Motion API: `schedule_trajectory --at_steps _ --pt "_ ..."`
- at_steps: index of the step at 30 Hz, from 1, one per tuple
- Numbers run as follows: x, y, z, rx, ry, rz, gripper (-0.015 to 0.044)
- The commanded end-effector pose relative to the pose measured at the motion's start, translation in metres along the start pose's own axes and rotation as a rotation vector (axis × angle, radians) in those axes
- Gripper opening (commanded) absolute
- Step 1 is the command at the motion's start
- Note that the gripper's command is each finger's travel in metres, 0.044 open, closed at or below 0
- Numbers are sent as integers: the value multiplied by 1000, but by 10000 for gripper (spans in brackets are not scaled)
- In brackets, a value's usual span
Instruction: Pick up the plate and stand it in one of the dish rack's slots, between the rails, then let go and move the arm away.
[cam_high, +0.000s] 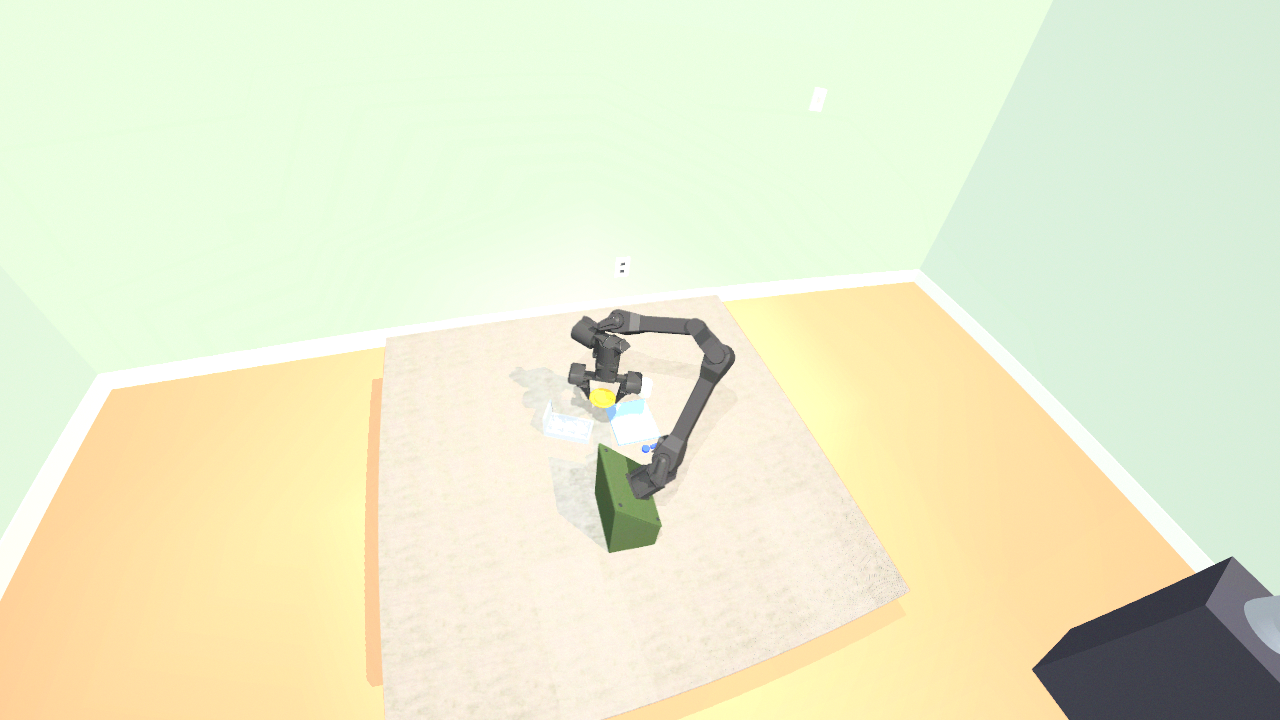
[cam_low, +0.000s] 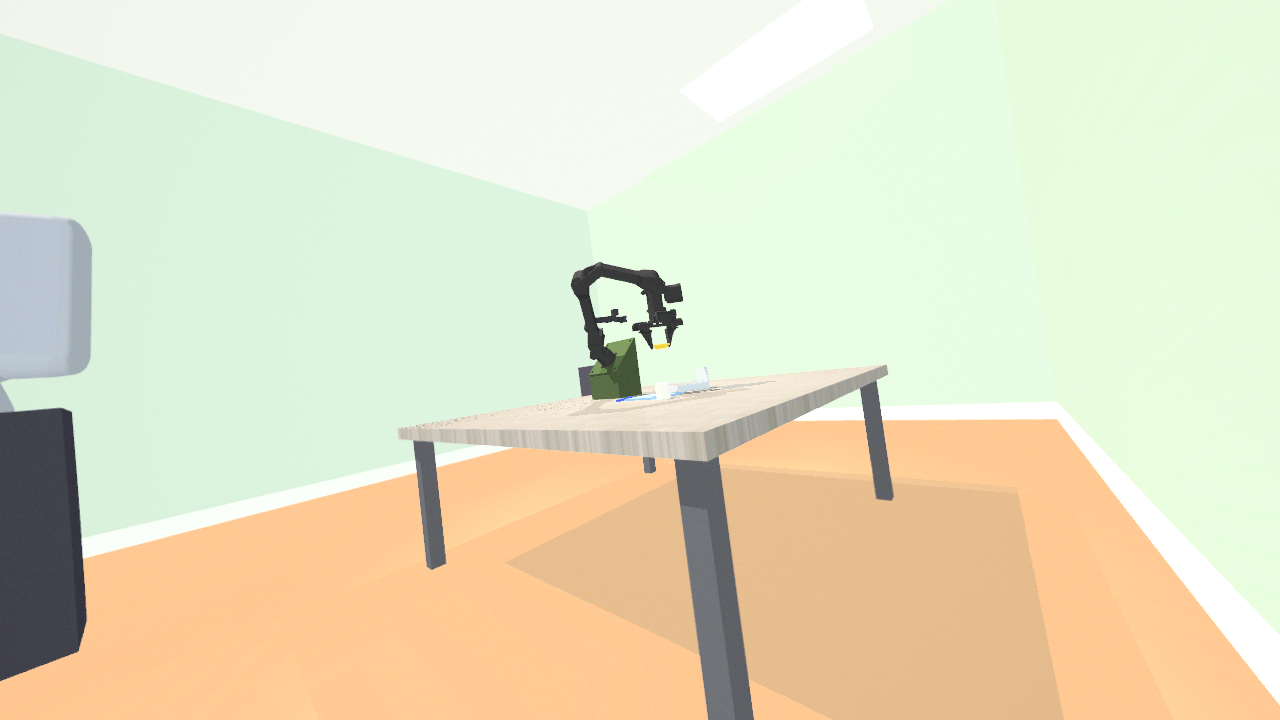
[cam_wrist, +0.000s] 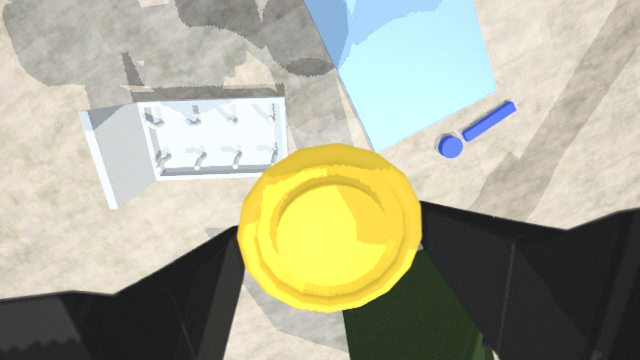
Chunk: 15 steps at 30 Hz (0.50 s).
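My gripper (cam_high: 605, 388) (cam_low: 660, 338) (cam_wrist: 328, 223) is shut on the yellow plate (cam_high: 601, 396) (cam_low: 660, 344) (cam_wrist: 330, 227) and holds it flat, high above the table. The fingers grip the plate's rim on its left and right sides in the wrist view. The white dish rack (cam_high: 565, 424) (cam_low: 695, 384) (cam_wrist: 210, 137) lies on the table below, with two rows of short rails and one tall end wall. In the wrist view the rack sits up and to the left of the plate, and the plate's edge overlaps its near right corner.
A light blue mat (cam_high: 637, 425) (cam_wrist: 415, 70) lies on the table right of the rack. A blue stick (cam_wrist: 489, 121) and a blue disc (cam_wrist: 450, 147) lie beside it. A green wedge block (cam_high: 623, 501) (cam_low: 617, 368) (cam_wrist: 410, 320) stands at the arm's base.
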<state>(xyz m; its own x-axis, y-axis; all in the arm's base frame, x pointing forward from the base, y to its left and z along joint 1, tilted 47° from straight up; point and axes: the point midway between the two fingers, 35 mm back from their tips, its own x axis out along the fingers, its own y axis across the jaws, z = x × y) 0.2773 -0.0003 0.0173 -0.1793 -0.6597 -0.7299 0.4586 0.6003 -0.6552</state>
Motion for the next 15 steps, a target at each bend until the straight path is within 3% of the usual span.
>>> schedule_trajectory --at_steps 1,15 --pt "13 0 -3 -73 66 40 0" --pt "49 6 -11 -323 215 243 0"
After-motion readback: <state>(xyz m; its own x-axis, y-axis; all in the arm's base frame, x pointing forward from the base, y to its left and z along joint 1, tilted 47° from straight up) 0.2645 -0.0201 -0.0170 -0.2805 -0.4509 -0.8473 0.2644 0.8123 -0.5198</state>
